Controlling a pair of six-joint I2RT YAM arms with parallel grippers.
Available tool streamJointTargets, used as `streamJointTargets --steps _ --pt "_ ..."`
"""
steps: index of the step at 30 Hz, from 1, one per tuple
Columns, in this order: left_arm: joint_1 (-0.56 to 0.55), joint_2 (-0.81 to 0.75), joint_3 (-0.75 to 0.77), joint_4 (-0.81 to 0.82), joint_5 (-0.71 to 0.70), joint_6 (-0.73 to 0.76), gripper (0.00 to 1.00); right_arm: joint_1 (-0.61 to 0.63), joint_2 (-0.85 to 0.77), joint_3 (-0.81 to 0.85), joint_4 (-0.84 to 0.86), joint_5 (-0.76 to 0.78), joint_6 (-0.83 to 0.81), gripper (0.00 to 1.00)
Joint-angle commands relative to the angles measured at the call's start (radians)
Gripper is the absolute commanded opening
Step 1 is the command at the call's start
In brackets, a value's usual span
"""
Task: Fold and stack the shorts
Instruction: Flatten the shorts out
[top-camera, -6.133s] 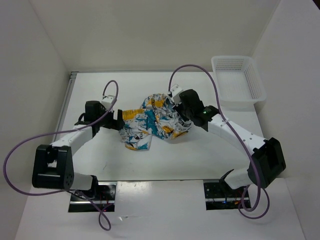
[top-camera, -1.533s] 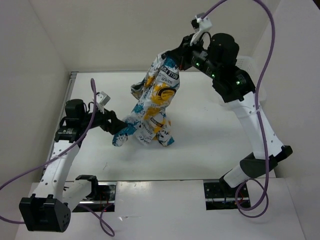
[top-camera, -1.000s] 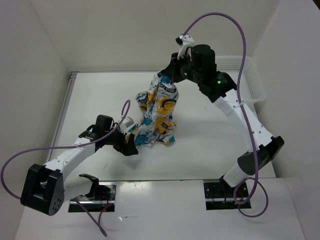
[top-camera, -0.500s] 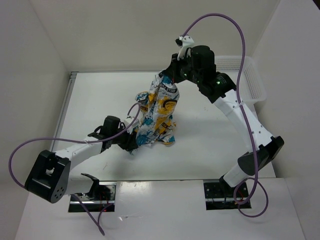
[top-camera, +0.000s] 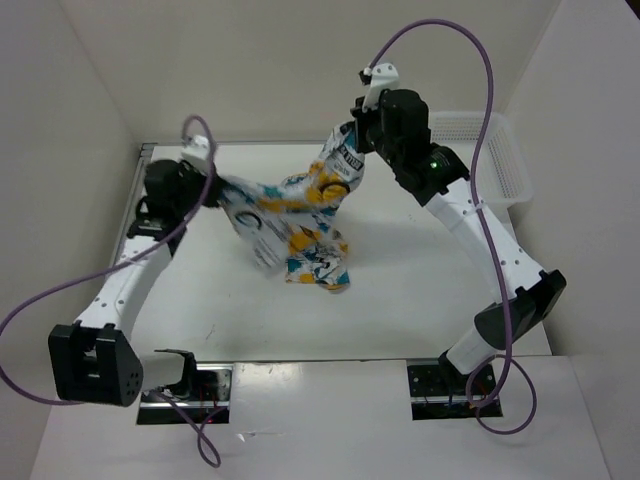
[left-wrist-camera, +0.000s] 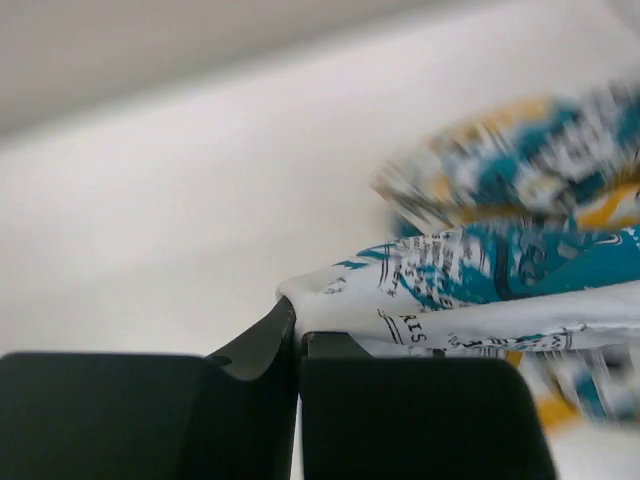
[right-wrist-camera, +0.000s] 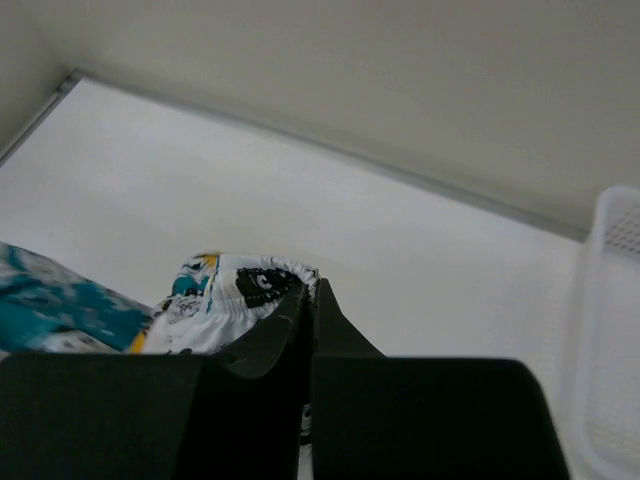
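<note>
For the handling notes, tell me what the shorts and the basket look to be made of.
The shorts: soft, thin cloth, matte, with a printed pattern; it sags, drapes and creases where it hangs. Whether it is woven or knit cannot be told. The basket: probably rigid white plastic, smooth-looking, with mesh walls of small holes and a straight, even rim.

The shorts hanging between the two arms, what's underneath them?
Bare white table shows all around the shorts; the patch beneath their drooping folds is covered, so I cannot tell.
</note>
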Motion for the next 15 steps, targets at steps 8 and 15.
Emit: streamJointTargets --steps 8,15 --pt "0.219 -0.179 0.378 0.046 -0.073 0.005 0.00 -0.066 -0.021 0.134 0.196 0.223 -0.167 0.00" --pt "0.219 -0.378 0.219 -0.291 0.036 0.005 0.00 -0.077 -0.249 -0.371 0.141 0.022 -0.380 0.00"
